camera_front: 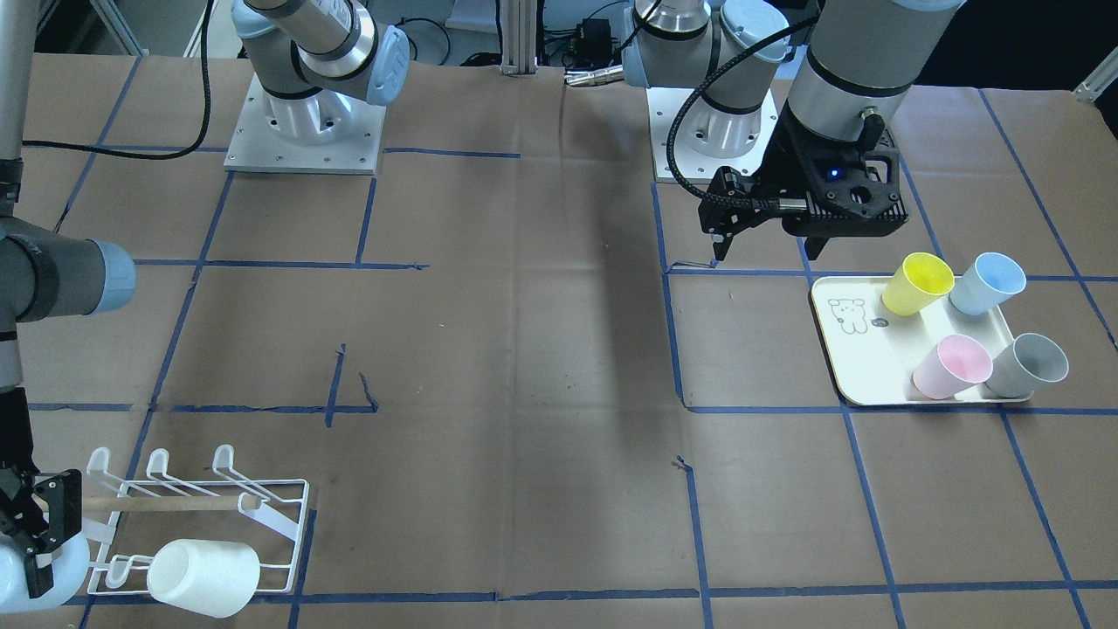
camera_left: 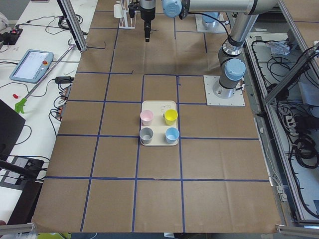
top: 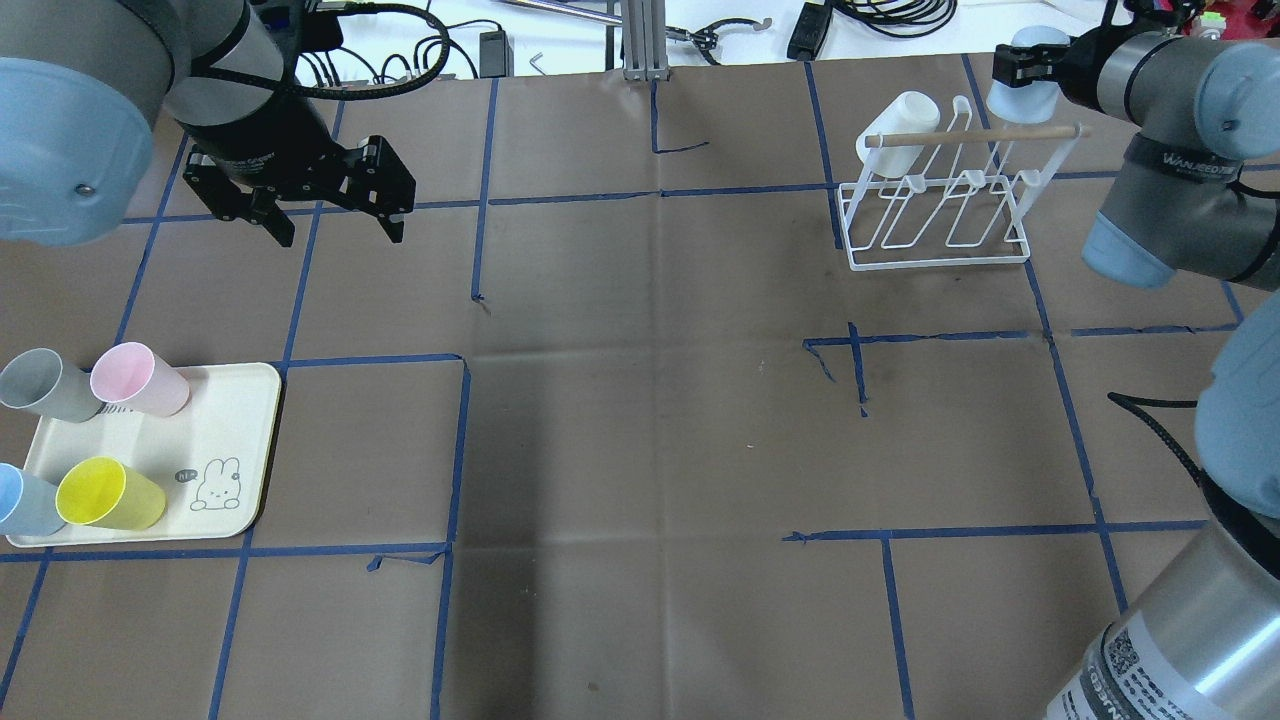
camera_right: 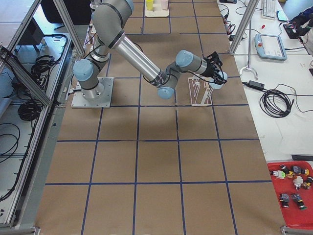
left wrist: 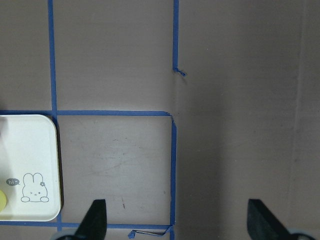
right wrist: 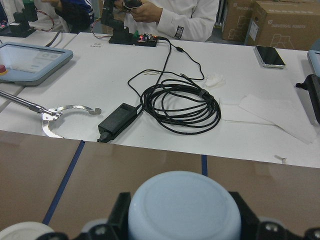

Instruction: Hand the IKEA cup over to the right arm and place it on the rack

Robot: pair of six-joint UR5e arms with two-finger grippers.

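My right gripper [top: 1022, 72] is shut on a pale blue IKEA cup [top: 1032, 98], held just off the far right end of the white wire rack [top: 935, 215]. The right wrist view shows that cup's rounded base [right wrist: 182, 212] between the fingers. In the front-facing view the cup [camera_front: 26, 572] sits at the rack's [camera_front: 262, 515] end beside the wooden handle. A white cup [top: 898, 125] hangs on a prong at the rack's other end. My left gripper [top: 330, 215] hovers open and empty over the table, behind the tray.
A cream tray [top: 225, 410] with a rabbit drawing holds yellow [top: 108, 493], pink [top: 138, 380], grey [top: 38, 385] and light blue [top: 20, 500] cups at the near left. Beyond the table's far edge lie a coiled black cable [right wrist: 180, 107] and a person's white sleeve [right wrist: 185, 20].
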